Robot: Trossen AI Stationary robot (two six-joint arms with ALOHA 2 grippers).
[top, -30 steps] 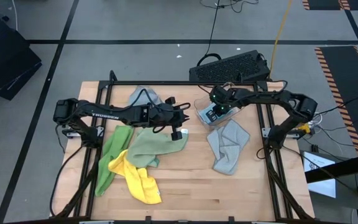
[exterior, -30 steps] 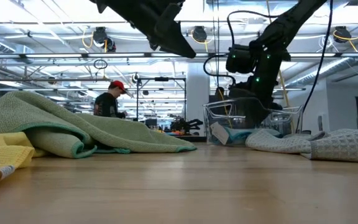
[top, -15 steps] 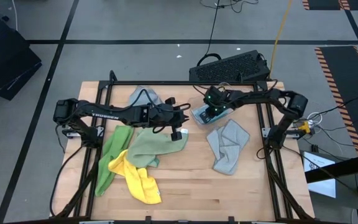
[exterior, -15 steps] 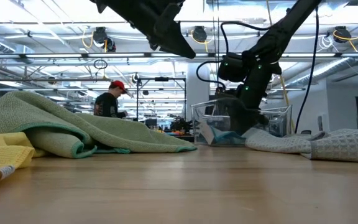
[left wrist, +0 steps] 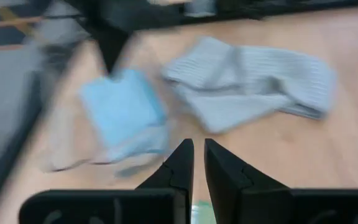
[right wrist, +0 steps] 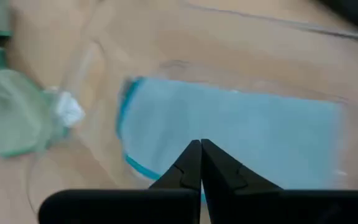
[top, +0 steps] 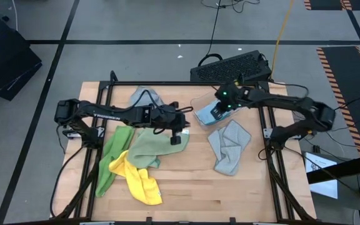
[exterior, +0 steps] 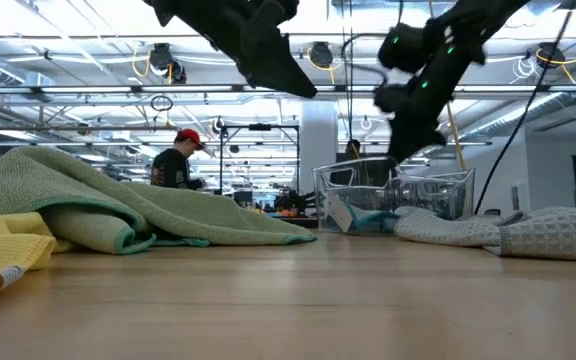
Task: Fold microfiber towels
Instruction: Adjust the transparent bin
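You had one towel done at this point, as far as the views showed: the light blue towel lay flat and folded in the clear bin at the far side of the desk. Your right gripper hung just above that bin, its jaws pressed together and holding nothing; the right wrist view looked straight down on the blue cloth with the fingers shut over it.

The rest was still to fold. A grey towel lay crumpled on the desk just in front of the bin, on the right. On the left, the sage towel lay spread but rumpled, with the bright green towel beside it and the yellow towel bunched at the near edge, the three overlapping in one heap. A second grey towel lay bunched at the far edge, partly under the left arm.

Your left gripper hovered over the edge of the sage towel near the middle of the desk, its jaws nearly together with a thin gap, pinching nothing that could be seen.

By my reckoning you were early in the job: one of six in the bin, five loose.
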